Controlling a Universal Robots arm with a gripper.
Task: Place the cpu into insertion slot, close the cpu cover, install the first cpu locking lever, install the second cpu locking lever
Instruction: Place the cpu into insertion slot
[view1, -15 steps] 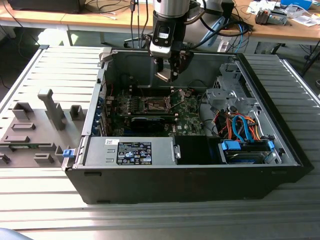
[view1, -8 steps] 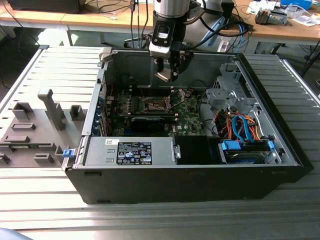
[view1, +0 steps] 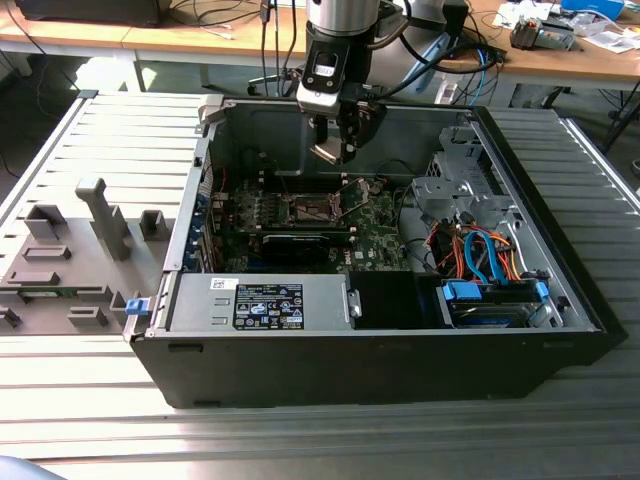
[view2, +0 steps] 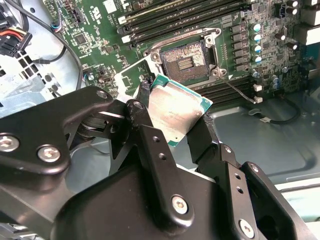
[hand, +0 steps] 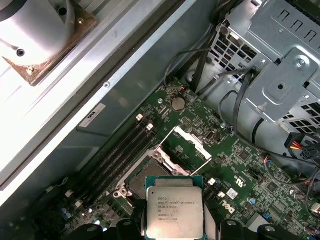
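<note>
Gripping the thin square silver-topped cpu (view2: 177, 112) in my black pincer (view2: 172, 121), I hover over the uncovered brownish-gold insertion slot (view2: 185, 62) lying below.

The computer case (view1: 380, 370) is lying on the table (view1: 90, 420). The circuit board (view1: 385, 215) is sitting on the case floor, toward the far wall. The insertion slot (view2: 184, 61) is sitting in the board, with memory slots (view2: 170, 20) running alongside it. The cpu cover (hand: 189, 147) is standing raised at one edge of the slot. The gripper (view1: 333, 150) is holding the cpu (view2: 177, 110) above the board, apart from the slot. The power supply (view1: 200, 300) is lying along the case's near edge; the drive cage (view1: 455, 185) is occupying the exterior view's right end. A parts fixture (view1: 70, 260) is lying on the table beside the case, at the exterior view's left.
</note>
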